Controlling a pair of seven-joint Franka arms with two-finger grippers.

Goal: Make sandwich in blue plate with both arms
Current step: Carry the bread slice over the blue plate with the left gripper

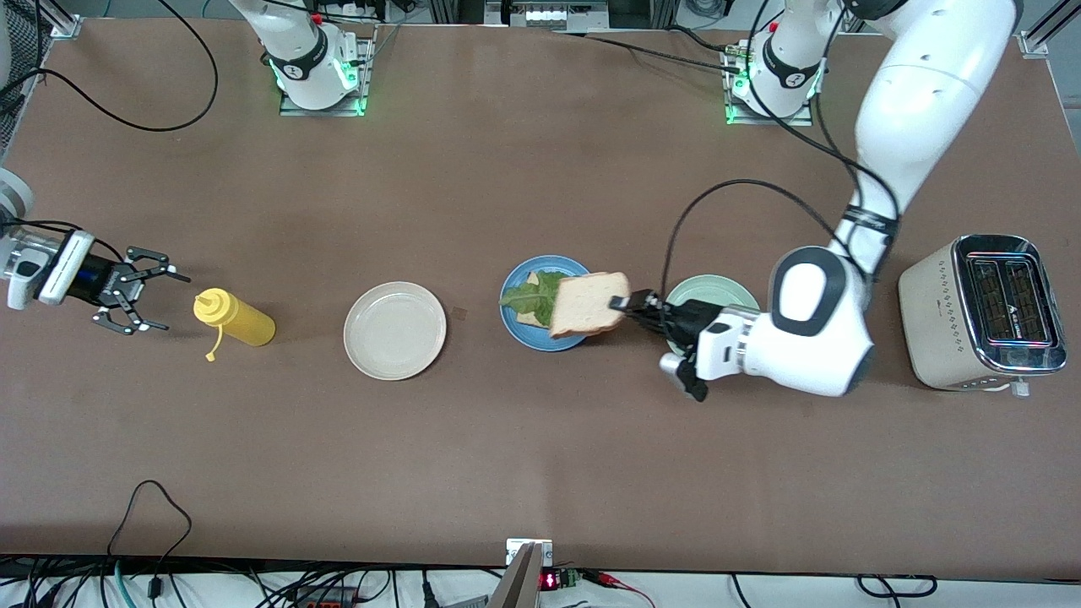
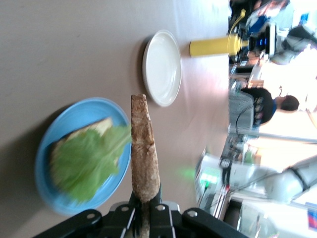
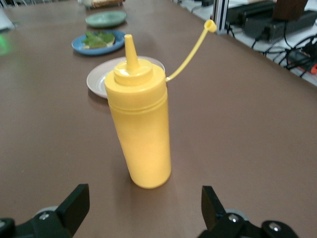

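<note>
— While the left gripper (image 1: 635,306) hangs over the edge of the blue plate (image 1: 517,328), what do we see in its fingers?

— We see them clamped on one edge of a tan bread slice (image 1: 589,304). The slice is up in the air and tilted, partly over the plate. In the left wrist view we look along the slice (image 2: 144,148) edge-on, with its brown crust toward us and the black fingers (image 2: 159,209) pinching its lower end.

— And what lies in the plate?

— We find a second bread slice (image 1: 530,314) flat in it, with a ruffled green lettuce leaf (image 1: 532,295) on top. So the sandwich is in two parts: bread and lettuce on the blue plate (image 2: 79,116), top slice held above.

— Where is the plate?

— We place it between a cream-white plate (image 1: 394,330), toward the right arm's end, and a pale mint-green plate (image 1: 708,293), just beside it toward the left arm's end. Farther toward that end stands a toaster (image 1: 980,313).

— And the right gripper (image 1: 143,290)?

— We see it waiting low near the right arm's end of the table, fingers spread wide, aimed at a yellow squeeze bottle (image 1: 234,317) standing just beside it. Its own camera shows both fingertips (image 3: 74,203) apart on either side of the bottle (image 3: 138,124).
</note>
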